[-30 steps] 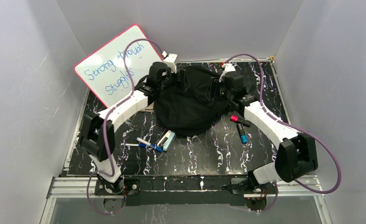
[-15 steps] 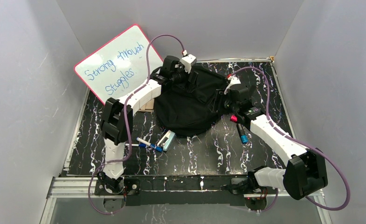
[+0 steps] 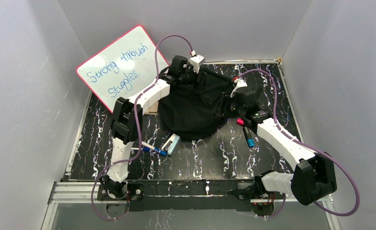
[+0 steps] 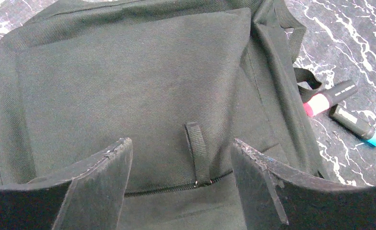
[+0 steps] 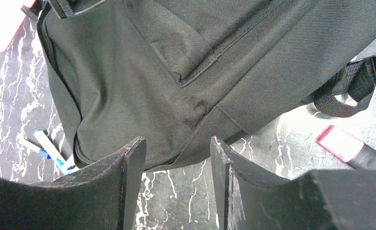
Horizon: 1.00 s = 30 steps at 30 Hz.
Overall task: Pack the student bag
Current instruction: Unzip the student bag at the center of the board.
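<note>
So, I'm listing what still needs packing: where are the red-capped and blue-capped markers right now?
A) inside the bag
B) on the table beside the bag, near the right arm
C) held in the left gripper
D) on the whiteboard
B: the red-capped marker and the blue-capped marker lie side by side on the table, just off the edge of the student bag.

Mid-frame, the student bag (image 3: 195, 108) is plain black weave on a black table (image 3: 214, 158) streaked with white marble veins. Upper left, the whiteboard (image 3: 116, 67) is white, rimmed red, with blue handwriting. Right of the bag, the red-ended marker (image 3: 247, 124) and blue-ended marker (image 3: 248, 136) have black bodies
</note>
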### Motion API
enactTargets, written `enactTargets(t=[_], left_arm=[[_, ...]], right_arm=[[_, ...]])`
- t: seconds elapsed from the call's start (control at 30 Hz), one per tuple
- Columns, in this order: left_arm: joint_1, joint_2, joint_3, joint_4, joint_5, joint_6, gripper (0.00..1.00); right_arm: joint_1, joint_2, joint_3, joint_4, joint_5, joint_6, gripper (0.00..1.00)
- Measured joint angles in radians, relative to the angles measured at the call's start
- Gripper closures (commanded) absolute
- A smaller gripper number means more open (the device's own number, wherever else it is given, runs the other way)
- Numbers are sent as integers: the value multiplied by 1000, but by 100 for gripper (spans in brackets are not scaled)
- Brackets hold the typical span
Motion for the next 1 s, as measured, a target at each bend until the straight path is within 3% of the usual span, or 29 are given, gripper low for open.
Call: enactTargets(t=[0.33,0.7,0.9,1.0], left_arm=[[0,38,42,-29,20,-10,46],[0,39,42,-30,83,-35,76],[0,39,42,-32,102,-48,100],[0,39,42,-33,103,-49,100]], right_arm=[[0,0,-1,-1,0,-1,39],[0,0,-3,-1,1,-1,39],[0,0,-5,-2,5,0,39],[0,0,-5,-1,7,-2,37]])
